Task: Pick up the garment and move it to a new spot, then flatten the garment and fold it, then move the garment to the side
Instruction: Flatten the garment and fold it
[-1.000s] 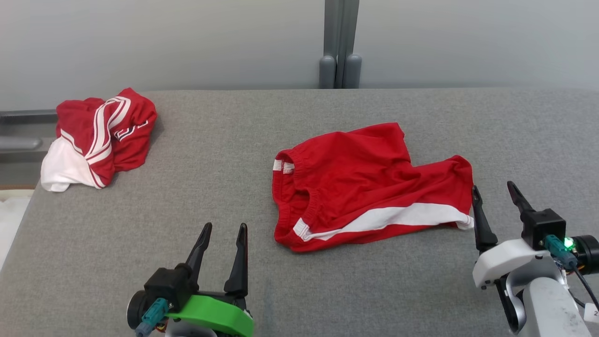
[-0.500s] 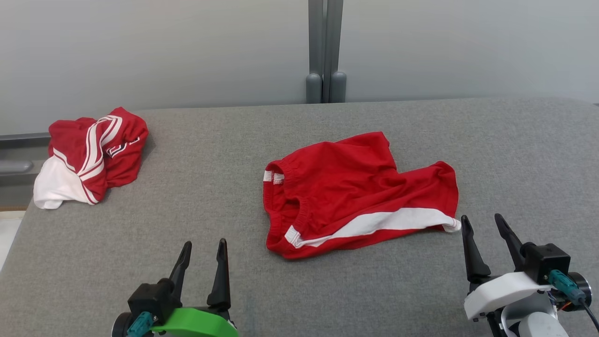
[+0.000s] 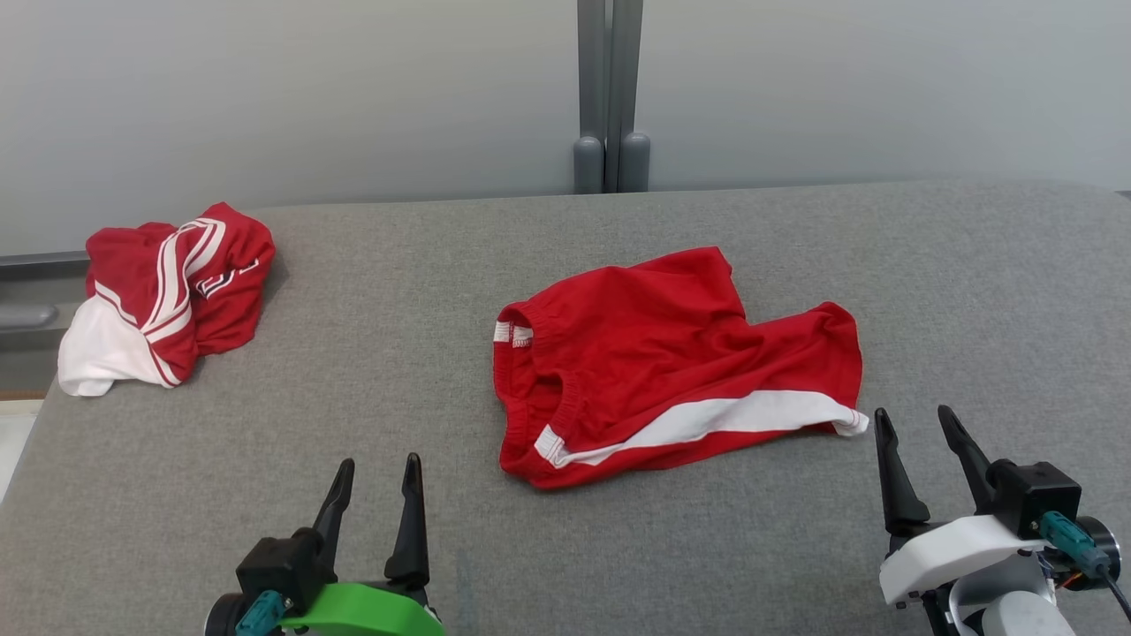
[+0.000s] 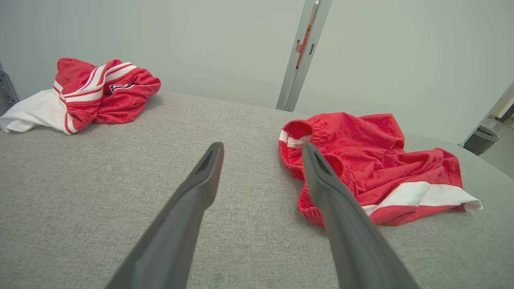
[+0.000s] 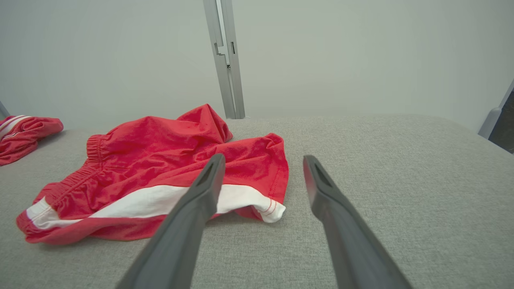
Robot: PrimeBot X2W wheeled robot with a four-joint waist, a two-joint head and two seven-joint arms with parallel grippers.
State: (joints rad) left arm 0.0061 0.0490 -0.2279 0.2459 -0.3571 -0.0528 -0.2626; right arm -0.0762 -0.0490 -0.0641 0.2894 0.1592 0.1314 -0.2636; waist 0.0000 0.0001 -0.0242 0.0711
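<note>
The garment [image 3: 680, 353], red shorts with a white side stripe and an elastic waistband, lies loosely spread and wrinkled in the middle of the grey padded table [image 3: 398, 353]. My left gripper [image 3: 379, 462] hovers open near the front edge, left of the waistband and apart from it. My right gripper [image 3: 913, 412] is open too, just right of the white leg hem, with nothing between its fingers. In the left wrist view the garment [image 4: 369, 160] sits ahead and right of the left gripper [image 4: 262, 146]. In the right wrist view the garment [image 5: 160, 160] lies ahead and left of the right gripper [image 5: 263, 158].
A second crumpled red and white garment [image 3: 163, 296] rests at the table's far left corner, partly over the edge. A grey post [image 3: 610, 97] stands against the pale wall behind the table. Bare grey surface stretches to the right of the shorts.
The head camera has shifted, so the whole picture moved. Against the shorts, both open grippers have drawn back a little toward the near edge. The shorts lie as before.
</note>
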